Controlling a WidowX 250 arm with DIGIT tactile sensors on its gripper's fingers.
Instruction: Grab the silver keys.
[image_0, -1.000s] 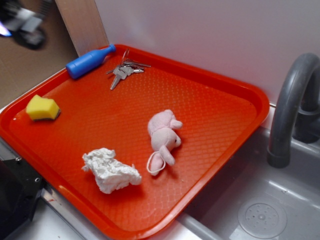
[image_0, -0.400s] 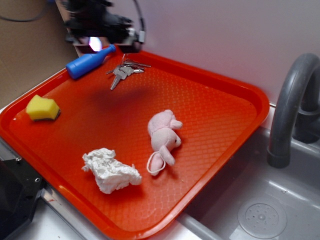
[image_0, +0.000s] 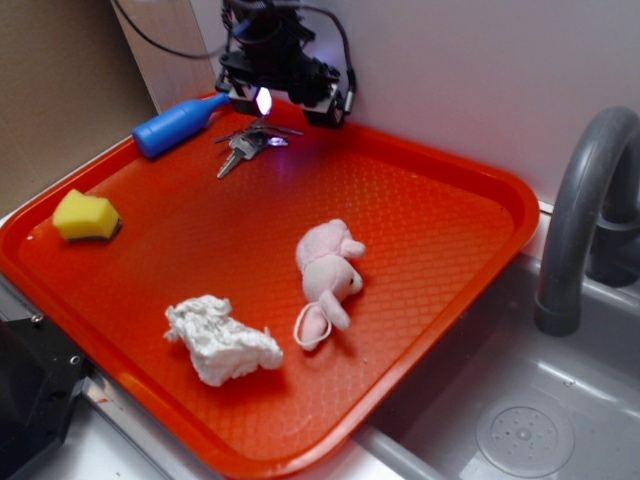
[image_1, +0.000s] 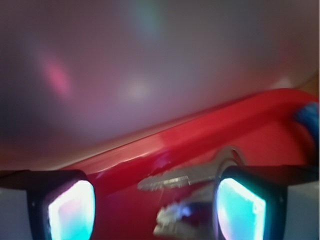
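the gripper (image_0: 268, 100) hangs spread just above the keys (image_0: 247, 141), which lie below and between its fingers (image_1: 70, 207) near the tray (image_0: 450, 190) rim; the bottle (image_0: 178, 124) sits just beside. i'd drop straight down, centre on the thick bunch and close low, since thin keys slip

The tray (image_0: 420, 200) is orange-red with a fine diamond grid pattern. The keys (image_0: 243, 142) are grey-silver. The bottle (image_0: 175, 124) is blue and the sponge (image_0: 84, 215) is yellow. The soft toy (image_0: 326, 270) is pale pink. The crumpled cloth (image_0: 220, 340) is white. The faucet (image_0: 580, 210) is grey. The gripper (image_0: 283, 85) is black.
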